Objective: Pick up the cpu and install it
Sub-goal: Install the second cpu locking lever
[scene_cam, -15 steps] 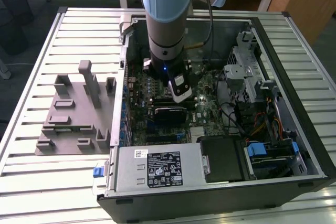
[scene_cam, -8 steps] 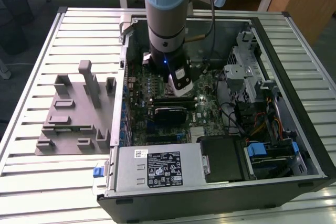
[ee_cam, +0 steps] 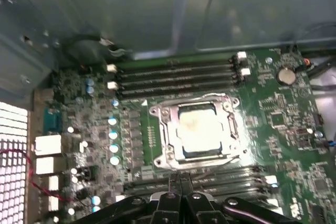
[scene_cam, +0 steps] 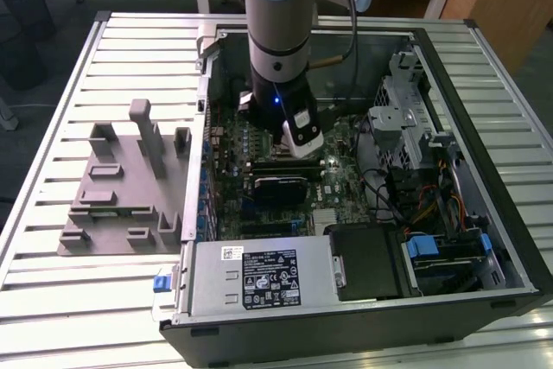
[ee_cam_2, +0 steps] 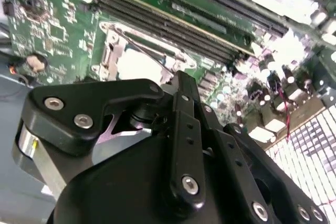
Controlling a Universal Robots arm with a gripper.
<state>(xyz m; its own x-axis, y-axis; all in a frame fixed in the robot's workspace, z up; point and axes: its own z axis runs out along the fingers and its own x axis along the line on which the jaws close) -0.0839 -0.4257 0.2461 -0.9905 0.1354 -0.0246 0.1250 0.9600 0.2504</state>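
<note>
- Silver-pale and square, the cpu [ee_cam: 202, 132] sits inside the metal socket frame [ee_cam: 164, 135] at the centre of the first wrist view, flat and level, with memory slots [ee_cam: 173, 72] running above it in that frame.
- Over in the exterior view, the arm [scene_cam: 278, 41] drops straight down into the open computer case [scene_cam: 484, 170], its wrist low over the green motherboard [scene_cam: 229, 157] in the middle of the picture.
- Gripper [ee_cam: 180, 182] at the bottom centre of the first wrist view: its two black fingers [ee_cam: 175, 184] are pressed together, nothing between them, just below the socket frame in the picture.
- Second wrist view gives the gripper body [ee_cam_2: 157, 171] in the lower half, with the socket's bright frame [ee_cam_2: 113, 51] peeking out above it.
- Grey slotted tray [scene_cam: 121, 187] at the exterior view's left holds no chip that I can see.
- Judging the chip: light, rigid, with a slick metal lid; the underside contacts are likely delicate, so a hold belongs on two opposite edges, kept level, never on the face.
- By the look of it, the chip is already lying in its seat.
</note>
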